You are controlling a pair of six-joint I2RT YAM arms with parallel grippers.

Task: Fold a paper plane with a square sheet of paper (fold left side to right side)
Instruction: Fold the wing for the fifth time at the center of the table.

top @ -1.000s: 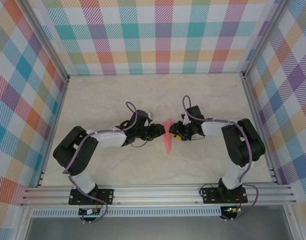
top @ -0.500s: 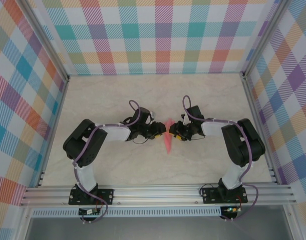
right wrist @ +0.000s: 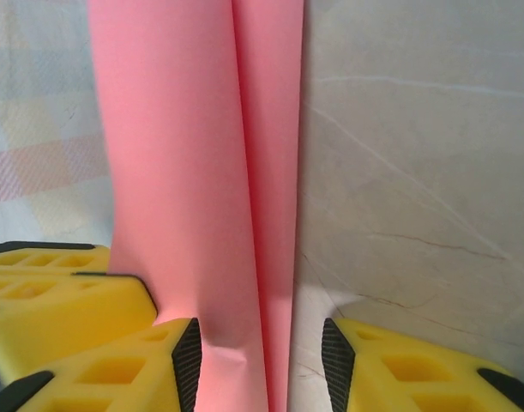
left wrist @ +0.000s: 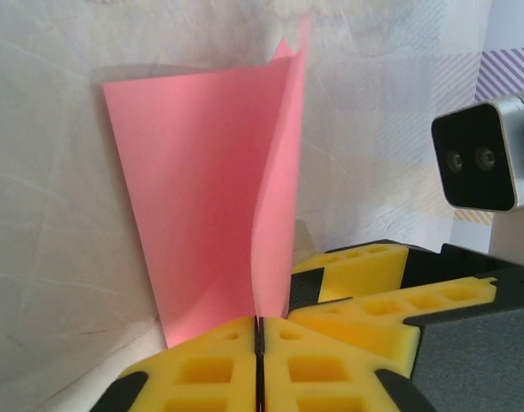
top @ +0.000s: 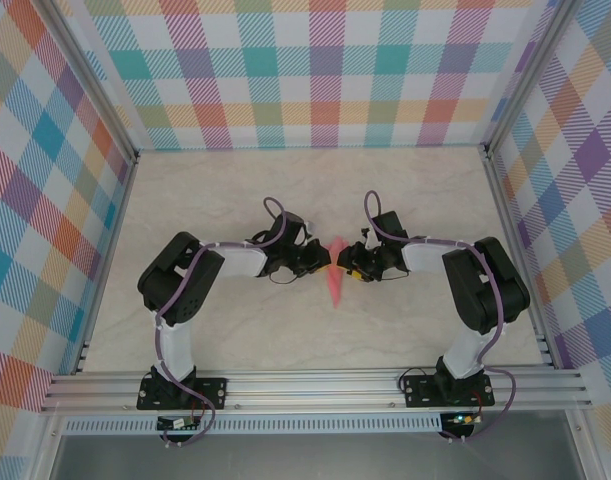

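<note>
The salmon-pink sheet of paper (top: 335, 287) lies mid-table, folded into a narrow wedge with its point toward the near edge. My left gripper (top: 323, 262) meets it from the left. In the left wrist view the yellow pads are pressed together (left wrist: 260, 336) and a raised flap of the paper (left wrist: 274, 172) runs up out of their seam, while the rest lies flat on the table. My right gripper (top: 351, 266) comes in from the right. Its jaws (right wrist: 260, 365) stand open astride the paper (right wrist: 201, 172); the left pad (right wrist: 187, 360) touches the paper and the right pad is clear of it.
The marble tabletop (top: 235, 190) is bare around the paper. Plaid walls enclose three sides and an aluminium rail (top: 315, 385) carries both arm bases. In the left wrist view the right gripper's yellow fingers (left wrist: 364, 287) and its wrist camera (left wrist: 484, 154) sit close beside the flap.
My left gripper has shut. The left arm's elbow has swung right and forward. The right arm and the paper have barely moved.
</note>
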